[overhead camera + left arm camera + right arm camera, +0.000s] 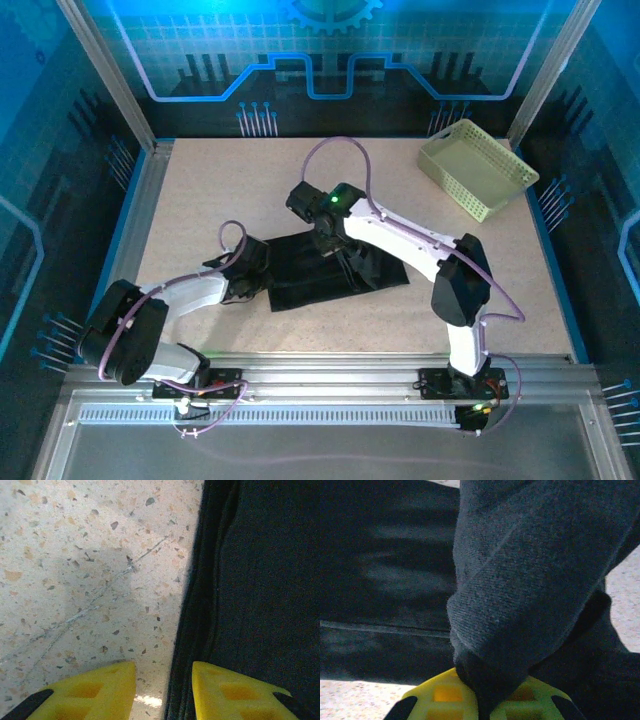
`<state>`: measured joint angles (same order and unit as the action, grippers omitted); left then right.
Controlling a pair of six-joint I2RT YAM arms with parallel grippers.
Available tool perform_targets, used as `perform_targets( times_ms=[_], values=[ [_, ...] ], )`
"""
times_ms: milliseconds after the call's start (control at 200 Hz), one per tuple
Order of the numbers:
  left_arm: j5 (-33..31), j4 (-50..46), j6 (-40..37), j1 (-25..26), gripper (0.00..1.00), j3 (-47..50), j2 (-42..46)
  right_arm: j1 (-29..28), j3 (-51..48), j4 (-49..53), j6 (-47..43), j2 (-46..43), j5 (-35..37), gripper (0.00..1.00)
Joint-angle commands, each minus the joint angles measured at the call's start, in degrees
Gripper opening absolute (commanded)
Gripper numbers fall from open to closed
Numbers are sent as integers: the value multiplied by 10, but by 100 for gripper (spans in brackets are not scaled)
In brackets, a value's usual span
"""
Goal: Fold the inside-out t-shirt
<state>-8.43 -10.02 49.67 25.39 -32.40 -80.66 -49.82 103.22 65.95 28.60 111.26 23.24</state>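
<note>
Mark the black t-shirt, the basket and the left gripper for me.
black t-shirt (305, 288): top external view, flat near-left part of the cloth.
lattice basket (478, 168): top external view, bare floor inside.
left gripper (163, 672): left wrist view, midway between its yellow fingertips.

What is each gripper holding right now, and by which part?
The right gripper is shut on a bunched fold of the t-shirt. The left gripper is open astride its edge, holding nothing.
</note>
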Motion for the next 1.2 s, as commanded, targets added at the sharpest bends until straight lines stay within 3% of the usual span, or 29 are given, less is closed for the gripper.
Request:
perform_targets(
  times_ms=[0, 490, 1196],
  values=[
    [83, 87, 20, 24, 36, 21, -46, -13, 20, -18, 25, 7, -42, 2],
    [80, 94, 23, 30, 35, 28, -38, -24, 24, -100, 69, 37, -155, 2],
    [76, 102, 34, 34, 35, 37, -32, -37, 33, -143, 92, 78, -205, 6]
  ],
)
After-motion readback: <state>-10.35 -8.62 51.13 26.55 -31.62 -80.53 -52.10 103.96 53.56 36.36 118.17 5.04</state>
